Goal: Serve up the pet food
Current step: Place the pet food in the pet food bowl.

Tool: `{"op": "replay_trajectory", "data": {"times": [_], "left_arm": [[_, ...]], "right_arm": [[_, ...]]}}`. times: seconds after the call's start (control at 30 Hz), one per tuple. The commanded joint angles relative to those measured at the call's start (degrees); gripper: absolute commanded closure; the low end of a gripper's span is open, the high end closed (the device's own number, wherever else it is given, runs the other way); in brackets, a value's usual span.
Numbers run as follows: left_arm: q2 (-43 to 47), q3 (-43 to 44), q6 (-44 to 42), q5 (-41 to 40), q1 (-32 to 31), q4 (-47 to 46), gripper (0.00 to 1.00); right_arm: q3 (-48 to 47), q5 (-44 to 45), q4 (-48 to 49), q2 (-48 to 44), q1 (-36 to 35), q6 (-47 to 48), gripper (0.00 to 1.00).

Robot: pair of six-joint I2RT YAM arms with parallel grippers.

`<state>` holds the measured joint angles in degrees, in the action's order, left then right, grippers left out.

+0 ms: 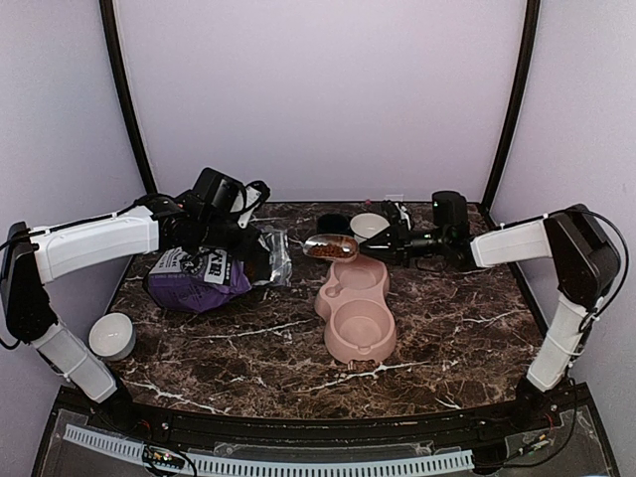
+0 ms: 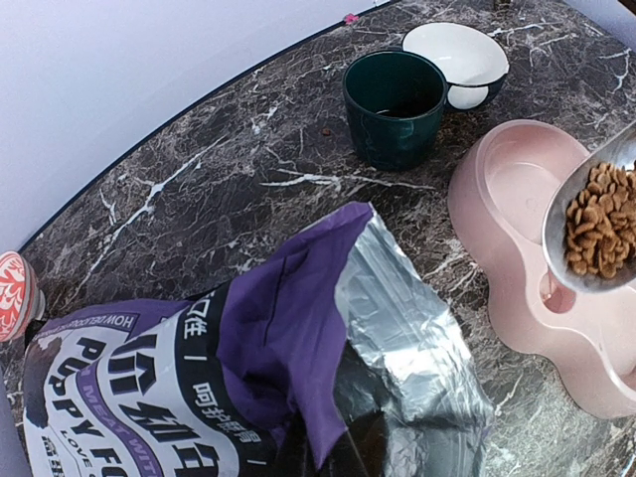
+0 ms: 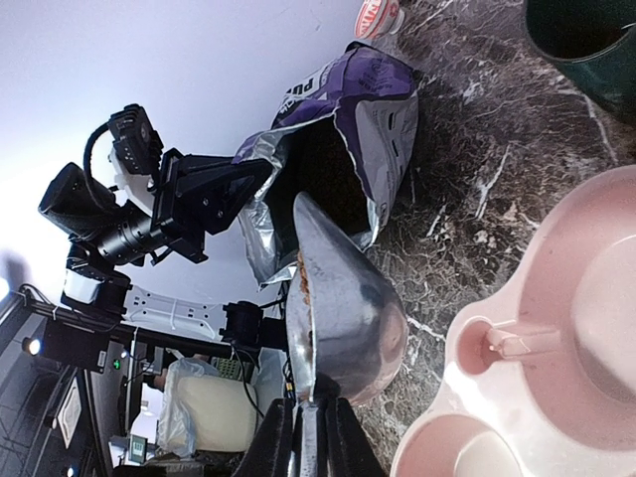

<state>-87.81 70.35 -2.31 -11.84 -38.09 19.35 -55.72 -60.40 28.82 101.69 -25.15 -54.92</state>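
Note:
The pet food point(image 1: 329, 248) is a heap of brown kibble in a metal scoop point(image 1: 332, 247). The scoop hangs level just above the far left rim of the pink double bowl point(image 1: 356, 328). My right gripper point(image 1: 390, 243) is shut on the scoop's handle, seen in the right wrist view with the gripper point(image 3: 309, 437) below the scoop point(image 3: 348, 303). In the left wrist view the kibble point(image 2: 601, 227) hovers by the bowl point(image 2: 502, 214). My left gripper point(image 1: 256, 260) is shut on the open mouth of the purple bag point(image 1: 197, 280), which lies on its side.
A dark green cup point(image 1: 333, 223) and a white bowl point(image 1: 370, 226) stand behind the pink bowl. Another white bowl point(image 1: 111, 335) sits near the table's front left. A red-and-white item point(image 2: 14, 290) lies behind the bag. Walls close in the back and sides.

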Motion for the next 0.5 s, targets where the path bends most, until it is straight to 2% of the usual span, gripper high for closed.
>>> {"op": "replay_trajectory", "data": {"times": [0.0, 0.47], "left_arm": [[3.5, -0.5, 0.1, -2.6, 1.2, -0.7, 1.0], [3.7, -0.7, 0.2, -2.4, 1.3, -0.9, 1.0]], "right_arm": [[1.2, 1.1, -5.6, -4.4, 2.6, 6.0, 1.0], [1.4, 7.1, -24.9, -9.9, 9.9, 20.2, 1.0]]}}
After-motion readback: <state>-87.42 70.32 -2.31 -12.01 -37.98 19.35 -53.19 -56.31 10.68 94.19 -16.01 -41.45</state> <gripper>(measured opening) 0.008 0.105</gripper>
